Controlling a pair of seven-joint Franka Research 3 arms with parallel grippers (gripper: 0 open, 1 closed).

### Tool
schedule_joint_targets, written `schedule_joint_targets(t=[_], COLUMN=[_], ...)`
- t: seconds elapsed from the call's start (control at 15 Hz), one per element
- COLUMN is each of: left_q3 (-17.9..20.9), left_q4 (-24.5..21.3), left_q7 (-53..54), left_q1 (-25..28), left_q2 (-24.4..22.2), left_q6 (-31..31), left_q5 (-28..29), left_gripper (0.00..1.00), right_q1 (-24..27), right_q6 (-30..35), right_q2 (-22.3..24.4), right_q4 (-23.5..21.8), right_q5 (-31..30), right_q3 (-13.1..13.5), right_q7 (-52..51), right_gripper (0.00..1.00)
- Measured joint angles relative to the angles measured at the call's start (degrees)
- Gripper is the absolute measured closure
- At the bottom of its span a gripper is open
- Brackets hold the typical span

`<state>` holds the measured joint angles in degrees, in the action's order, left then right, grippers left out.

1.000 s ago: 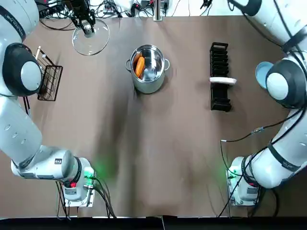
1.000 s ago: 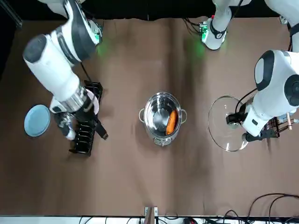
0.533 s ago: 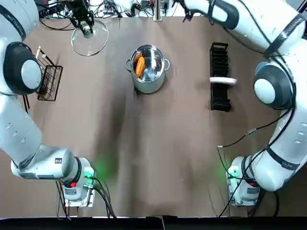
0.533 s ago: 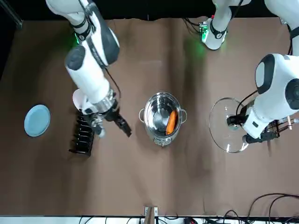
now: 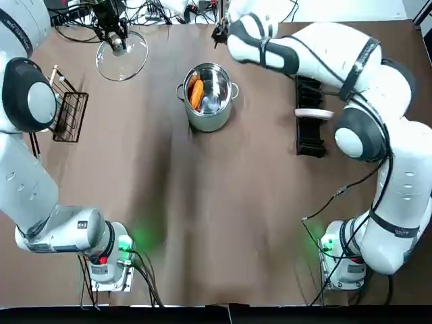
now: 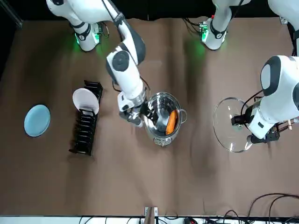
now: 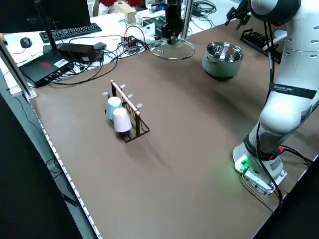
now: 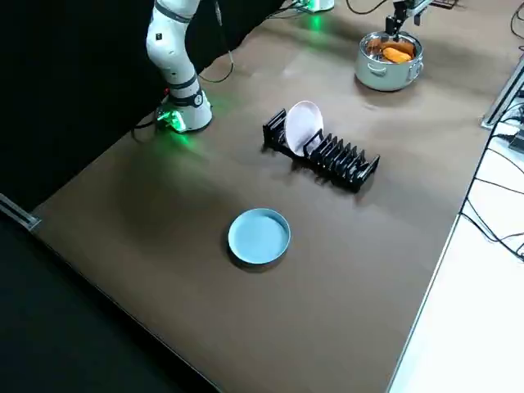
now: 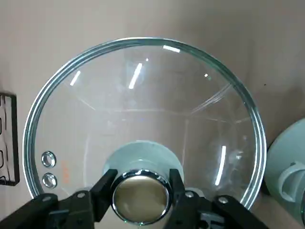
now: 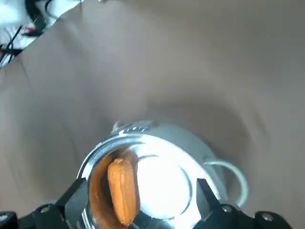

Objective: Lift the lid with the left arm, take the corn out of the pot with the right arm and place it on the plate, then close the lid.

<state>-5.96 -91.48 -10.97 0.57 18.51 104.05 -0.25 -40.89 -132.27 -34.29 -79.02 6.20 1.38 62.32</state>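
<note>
The brown counter (image 5: pixel 223 202) carries everything, with both arm bases on its near edge. The right arm (image 5: pixel 317 50) bends in a long arc across the far side and ends above the pot, while the left arm (image 5: pixel 27 101) reaches up along the robot's left to the far corner. A black dish rack (image 5: pixel 309 115) stands on the robot's right of the pot with one white plate (image 6: pixel 85 101) upright in its slots, and a wire mug rack (image 5: pixel 67 111) sits near the left edge. The steel pot (image 5: pixel 209 94) stands uncovered in the far middle of the counter. The glass lid (image 5: pixel 121 57) is well apart from it, on the robot's left; the left fingers (image 9: pixel 101 188) pinch its metal knob from both sides, and whether its rim touches the counter I cannot tell. The blue plate (image 6: pixel 37 120) lies bare beyond the dish rack, near the right edge. The corn (image 5: pixel 196 93) lies inside the pot, leaning against the wall on the robot's left side. The right fingers (image 10: pixel 78 194) hover above the pot's opening, spread wide and holding nothing.
</note>
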Motion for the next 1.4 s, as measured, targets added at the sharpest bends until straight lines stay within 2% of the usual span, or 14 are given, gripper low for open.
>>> schedule_joint_targets(t=[0.27,0.33,0.67,1.07,1.4], left_q3=[0.1,0.1,0.1,0.1,0.1], left_q4=[-0.1,-0.1,-0.1,-0.2,-0.5], left_q7=[0.2,0.2,0.6,0.9,1.1], left_q1=[0.5,0.6,0.9,1.2,1.2], left_q2=[0.0,0.0,0.0,0.0,0.0], left_q6=[0.0,0.0,0.0,0.0,0.0], left_q5=[0.0,0.0,0.0,0.0,0.0], left_gripper=[0.49,0.49,0.49,0.49,0.49], right_q1=[-2.2,-3.4,-4.7,-7.2,-8.4], right_q6=[-7.9,-9.3,-14.6,-15.2,-15.0], right_q2=[-4.2,-6.3,-10.8,-12.4,-14.0], right_q4=[0.2,1.3,3.7,4.1,2.9], right_q5=[-0.1,-0.1,-0.1,0.1,0.1], right_q3=[0.0,0.0,-0.1,-0.1,-0.2], right_q7=[-0.3,-0.4,-0.4,-0.3,-0.3], right_gripper=[0.0,0.0,0.01,0.07,0.08])
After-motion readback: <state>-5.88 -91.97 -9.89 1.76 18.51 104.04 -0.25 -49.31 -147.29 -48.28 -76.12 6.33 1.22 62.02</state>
